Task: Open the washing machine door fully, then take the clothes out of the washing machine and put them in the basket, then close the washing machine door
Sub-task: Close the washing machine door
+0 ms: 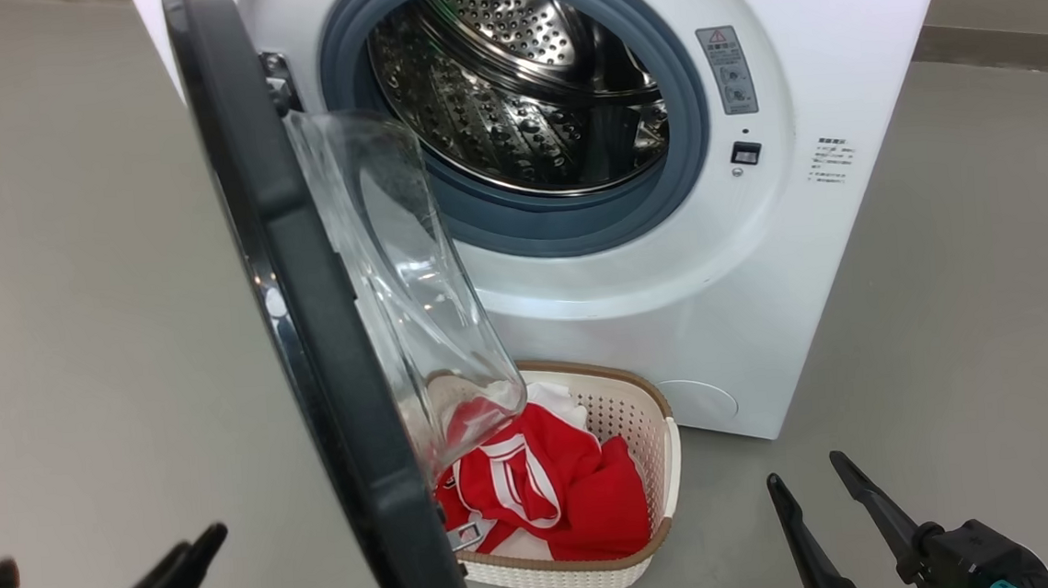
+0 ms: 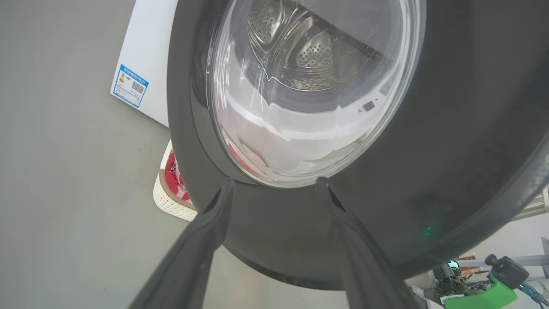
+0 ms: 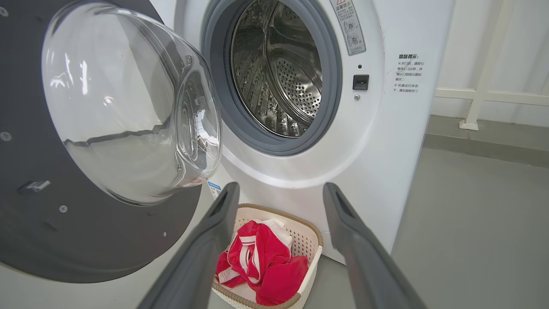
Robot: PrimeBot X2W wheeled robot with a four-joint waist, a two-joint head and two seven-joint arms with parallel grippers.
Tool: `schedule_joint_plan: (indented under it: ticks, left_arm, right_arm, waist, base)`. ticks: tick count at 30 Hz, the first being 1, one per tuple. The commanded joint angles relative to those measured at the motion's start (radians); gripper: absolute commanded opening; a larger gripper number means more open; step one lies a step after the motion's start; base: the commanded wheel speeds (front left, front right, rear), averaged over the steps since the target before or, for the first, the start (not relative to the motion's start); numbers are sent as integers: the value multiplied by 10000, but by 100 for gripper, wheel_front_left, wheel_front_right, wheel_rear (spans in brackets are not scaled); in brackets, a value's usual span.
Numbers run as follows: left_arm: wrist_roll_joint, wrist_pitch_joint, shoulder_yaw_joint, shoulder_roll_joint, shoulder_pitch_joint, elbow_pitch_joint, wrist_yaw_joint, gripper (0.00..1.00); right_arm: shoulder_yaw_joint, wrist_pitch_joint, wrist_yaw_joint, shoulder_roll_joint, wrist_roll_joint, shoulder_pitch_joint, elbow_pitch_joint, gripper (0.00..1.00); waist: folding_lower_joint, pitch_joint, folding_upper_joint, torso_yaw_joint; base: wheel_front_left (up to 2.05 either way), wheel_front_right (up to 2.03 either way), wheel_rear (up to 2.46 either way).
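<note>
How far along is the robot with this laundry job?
Done: the washing machine door stands open, the drum looks empty, and the clothes lie in the basket. In hand: nothing held; the left gripper, open, faces the door's outer side, and the right gripper is open too. Left: closing the door.

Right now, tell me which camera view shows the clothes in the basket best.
The right wrist view: the clothes lie in the basket, almost wholly visible. In the head view the glass of the washing machine door covers their left part. The left wrist view catches a red sliver of them beside the door's rim.
</note>
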Motion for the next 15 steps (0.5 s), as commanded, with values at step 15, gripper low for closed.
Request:
schedule_joint_plan:
  ticks: [15]
  left_arm:
    - [-74,-2681,-177,-1048,572,1426,-58,100]
  right_arm:
    - [350,-65,65,-47,152,-270,-85,100]
  waist:
    - [-1,-38,0,172]
  base:
    - [0,0,0]
